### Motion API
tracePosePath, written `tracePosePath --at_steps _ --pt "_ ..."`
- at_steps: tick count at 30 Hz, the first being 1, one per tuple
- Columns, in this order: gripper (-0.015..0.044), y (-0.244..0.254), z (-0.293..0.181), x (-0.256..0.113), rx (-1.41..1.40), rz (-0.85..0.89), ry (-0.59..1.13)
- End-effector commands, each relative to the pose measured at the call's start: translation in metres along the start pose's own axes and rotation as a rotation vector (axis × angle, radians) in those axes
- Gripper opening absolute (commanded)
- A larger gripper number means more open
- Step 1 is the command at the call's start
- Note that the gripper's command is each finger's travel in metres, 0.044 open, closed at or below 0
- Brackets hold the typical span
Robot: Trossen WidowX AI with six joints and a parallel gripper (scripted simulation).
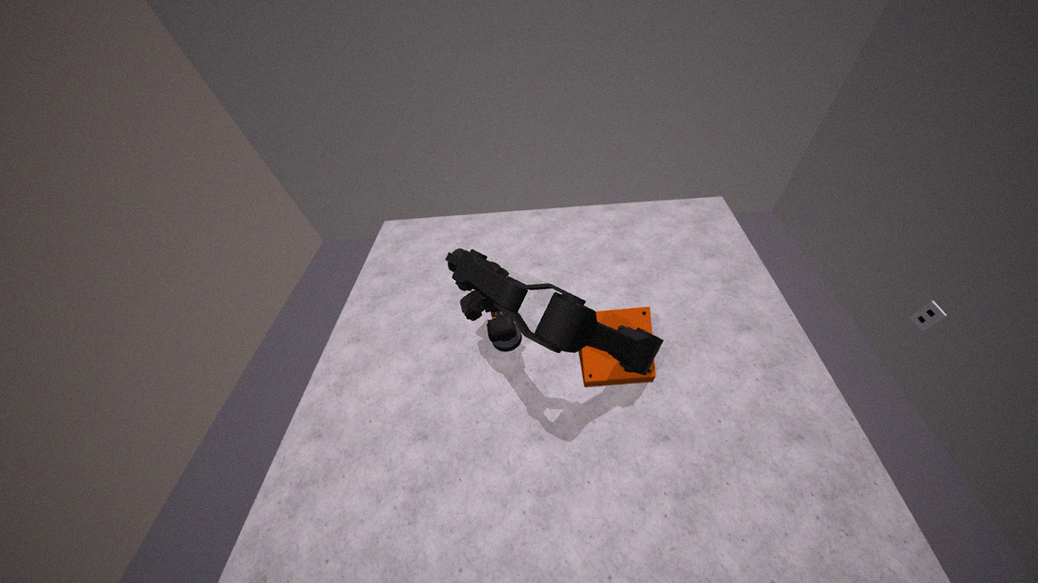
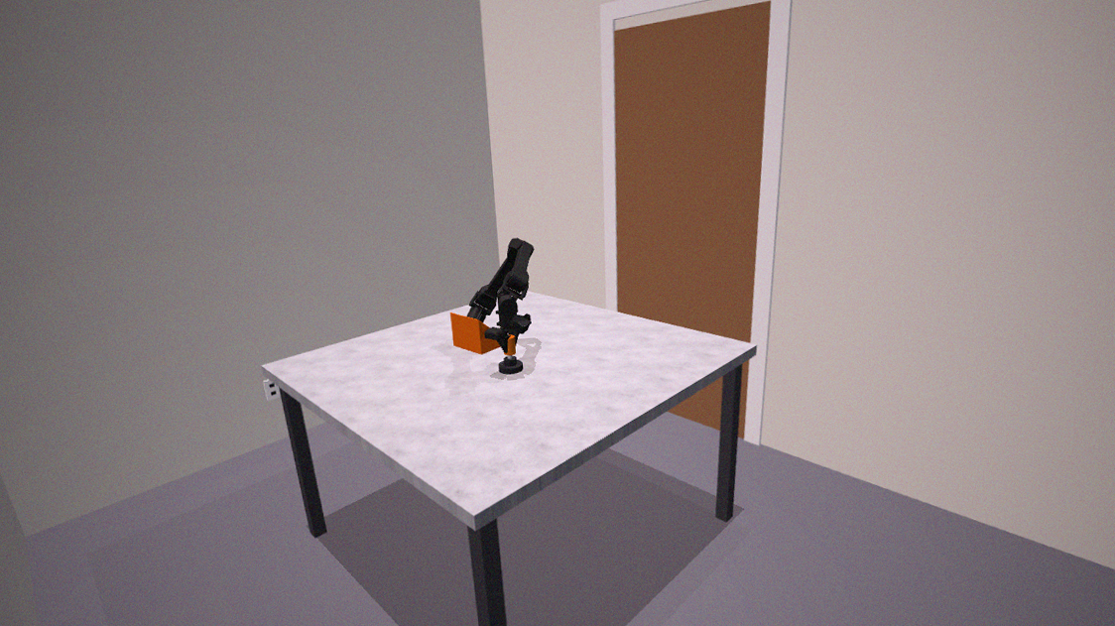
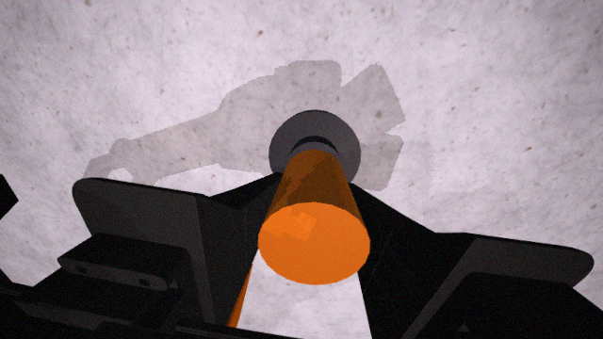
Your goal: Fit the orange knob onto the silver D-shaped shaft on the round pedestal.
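The orange knob (image 3: 314, 242) (image 2: 510, 345) is a cylinder, upright between the fingers. My gripper (image 3: 313, 184) is shut on the knob. The round dark pedestal (image 3: 315, 123) (image 2: 510, 367) stands on the table directly under the knob; its dark rim also shows in the top view (image 1: 508, 344). In the exterior view a small grey part shows between the knob's lower end and the pedestal's base. The silver shaft's flat side and the knob's hole are hidden, so I cannot tell how they line up.
The arm's orange base block (image 1: 617, 376) (image 2: 466, 332) stands on the pale table (image 1: 497, 508) (image 2: 465, 443), beside the pedestal. The arm arches from this block over to the pedestal. Its shadow lies around the pedestal.
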State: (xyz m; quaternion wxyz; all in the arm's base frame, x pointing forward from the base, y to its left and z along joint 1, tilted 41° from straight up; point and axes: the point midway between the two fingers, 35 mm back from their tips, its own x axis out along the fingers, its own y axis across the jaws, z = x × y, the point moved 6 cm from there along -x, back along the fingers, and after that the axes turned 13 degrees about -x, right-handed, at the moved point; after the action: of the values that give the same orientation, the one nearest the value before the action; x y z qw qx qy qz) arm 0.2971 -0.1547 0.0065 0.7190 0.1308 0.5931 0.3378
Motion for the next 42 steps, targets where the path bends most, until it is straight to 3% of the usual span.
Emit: tracePosePath --at_steps 1,12,19,42 --pt "0.0 -0.0006 0.0004 0.0006 0.002 -0.001 -0.004" --pt "0.0 -0.0012 -0.001 -0.0046 0.011 -0.001 -0.004" --pt "0.0 -0.0023 0.0002 -0.0041 0.211 0.0 -0.004" --pt "0.0 -0.0006 -0.0009 0.0001 0.211 0.0 -0.004"
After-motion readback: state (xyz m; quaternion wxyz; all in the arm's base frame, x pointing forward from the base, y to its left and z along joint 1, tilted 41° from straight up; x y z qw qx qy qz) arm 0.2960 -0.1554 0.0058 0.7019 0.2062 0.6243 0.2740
